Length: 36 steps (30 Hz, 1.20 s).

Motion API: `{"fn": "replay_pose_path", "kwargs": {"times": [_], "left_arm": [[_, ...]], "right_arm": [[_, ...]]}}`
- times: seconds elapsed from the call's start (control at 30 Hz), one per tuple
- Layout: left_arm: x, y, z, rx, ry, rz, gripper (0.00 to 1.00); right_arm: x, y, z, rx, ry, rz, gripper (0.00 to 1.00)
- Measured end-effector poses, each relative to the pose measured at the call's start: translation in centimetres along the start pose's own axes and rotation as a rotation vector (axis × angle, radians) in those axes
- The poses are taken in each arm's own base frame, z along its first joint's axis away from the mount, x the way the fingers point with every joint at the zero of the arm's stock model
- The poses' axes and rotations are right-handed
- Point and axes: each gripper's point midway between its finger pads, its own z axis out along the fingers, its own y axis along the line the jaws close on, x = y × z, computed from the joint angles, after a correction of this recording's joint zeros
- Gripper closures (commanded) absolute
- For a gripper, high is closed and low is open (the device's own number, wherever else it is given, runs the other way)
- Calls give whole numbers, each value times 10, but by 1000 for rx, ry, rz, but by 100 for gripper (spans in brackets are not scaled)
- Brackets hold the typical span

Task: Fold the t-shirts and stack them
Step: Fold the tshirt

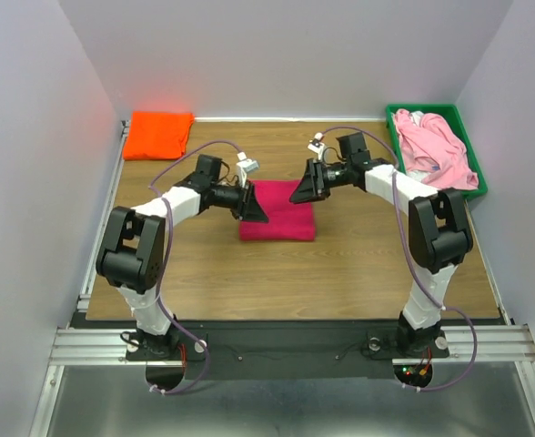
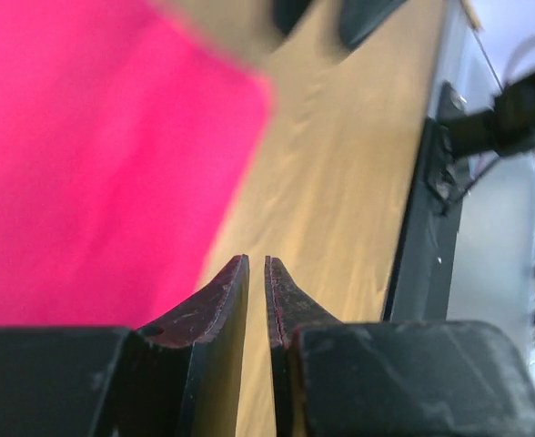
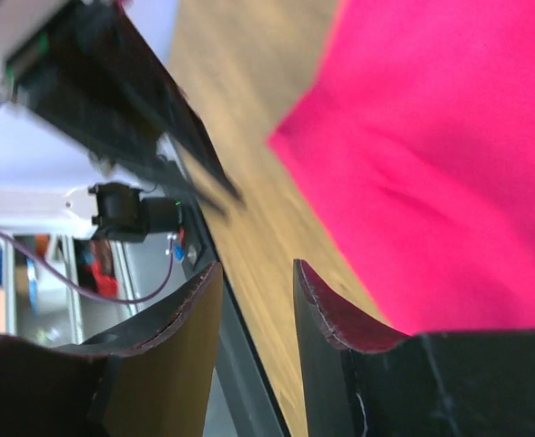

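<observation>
Three t-shirts lie in the workspace. The crimson t-shirt (image 1: 281, 218), folded into a flat rectangle, rests at the middle of the wooden table (image 1: 340, 273). The orange t-shirt (image 1: 158, 134), also folded, sits at the far left corner, well apart from the first. The pink t-shirt (image 1: 436, 150) lies crumpled and unfolded inside the green tray (image 1: 422, 108) at the far right corner.

Both arms reach inward toward the crimson t-shirt. The left gripper (image 1: 260, 215) hangs at the shirt's left edge, and the right gripper (image 1: 299, 193) at its far right corner. Whether either one touches the cloth cannot be told from above.

Left wrist view: the two fingers (image 2: 222, 296) stand almost together, with only a thin slit between them. Bare table shows through that slit and nothing is caught in it. The crimson cloth fills the upper left of the view, blurred, just beside the fingertips.

Right wrist view: the fingers (image 3: 327, 309) stand clearly apart, and nothing lies between them. The gap frames the near table edge and the dark base rail (image 3: 204, 164) beyond. One corner of the crimson cloth lies to the upper right, near the right-hand finger.
</observation>
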Motion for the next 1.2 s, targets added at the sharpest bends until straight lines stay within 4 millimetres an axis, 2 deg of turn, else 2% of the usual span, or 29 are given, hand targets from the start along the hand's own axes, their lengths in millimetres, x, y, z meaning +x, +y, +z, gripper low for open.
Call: {"fn": "replay_pose_path", "kwargs": {"times": [0.1, 0.17, 0.23, 0.27, 0.3, 0.33, 0.37, 0.43, 0.57, 0.67, 0.77, 0.83, 0.9, 0.93, 1.0, 1.03, 1.07, 1.1, 1.17, 1.2], "left_arm": [[3, -28, 18, 71, 9, 62, 73], [13, -25, 26, 83, 28, 30, 73], [28, -2, 32, 65, 44, -45, 73], [33, 8, 33, 55, 48, -75, 73], [43, 29, 32, 28, 51, -138, 73], [50, 42, 30, 13, 51, -183, 73], [58, 51, 25, 29, 48, -259, 73], [58, 57, 15, 56, 24, -321, 73], [60, 62, 1, 51, 11, -326, 72], [64, 60, -10, 20, 20, -297, 67], [57, 50, -31, -29, 2, -249, 59], [36, 47, -57, -103, -62, -184, 53], [5, 45, -94, -210, -167, -95, 35], [-9, 46, -113, -271, -217, -54, 20], [-28, 46, -144, -371, -293, 6, 14], [-39, 47, -164, -439, -338, 31, 1], [-45, 47, -173, -475, -358, 45, 1], [-56, 45, -193, -538, -402, 65, 1], [-67, 45, -213, -612, -447, 71, 1], [-71, 44, -221, -637, -464, 75, 1]], "right_arm": [[8, 14, 12, -28, 29, -37, 61], [20, 6, 24, -32, 67, -16, 61], [36, -16, 37, -15, 110, 31, 62], [46, -33, 43, 5, 132, 65, 62], [55, -50, 46, 29, 147, 94, 63], [67, -67, 48, 49, 169, 141, 64], [74, -76, 48, 47, 181, 166, 64], [76, -81, 45, 40, 182, 185, 66], [69, -86, 42, 80, 168, 137, 64], [53, -89, 37, 149, 145, 68, 59], [34, -82, 30, 191, 112, 4, 54], [23, -68, 23, 209, 84, -52, 52], [16, -48, 18, 224, 64, -126, 52], [13, -41, 18, 244, 56, -177, 52], [14, -19, 27, 277, 58, -308, 52], [17, -10, 34, 294, 66, -367, 52], [20, -4, 39, 314, 74, -427, 52], [32, 10, 57, 327, 108, -533, 52], [44, 16, 71, 359, 142, -636, 51], [59, 21, 88, 381, 183, -720, 51]]}}
